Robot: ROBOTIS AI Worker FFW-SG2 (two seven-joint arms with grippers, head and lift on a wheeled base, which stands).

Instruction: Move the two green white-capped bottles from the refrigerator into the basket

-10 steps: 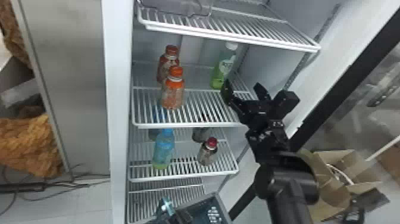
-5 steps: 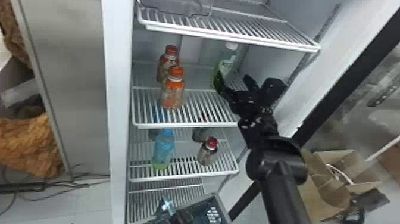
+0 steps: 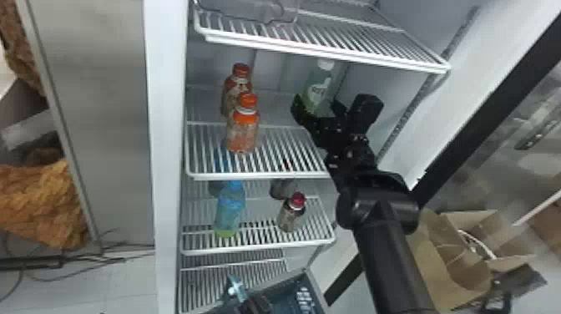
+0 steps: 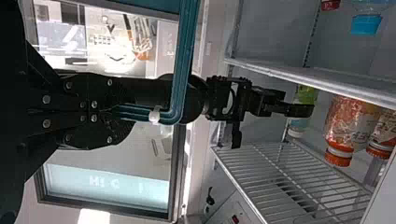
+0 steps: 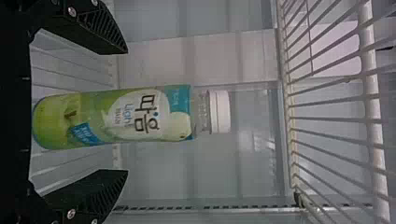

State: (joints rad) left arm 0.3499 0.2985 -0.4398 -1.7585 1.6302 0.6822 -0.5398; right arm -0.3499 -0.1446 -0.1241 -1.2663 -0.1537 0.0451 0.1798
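Head view: right gripper (image 3: 318, 102), fingers spread, has advanced around the green white-capped bottle (image 3: 320, 85)

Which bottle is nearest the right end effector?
The green white-capped bottle: it alone stands between the open fingers of the right end effector. The two orange-capped bottles on its shelf stand off to the left.
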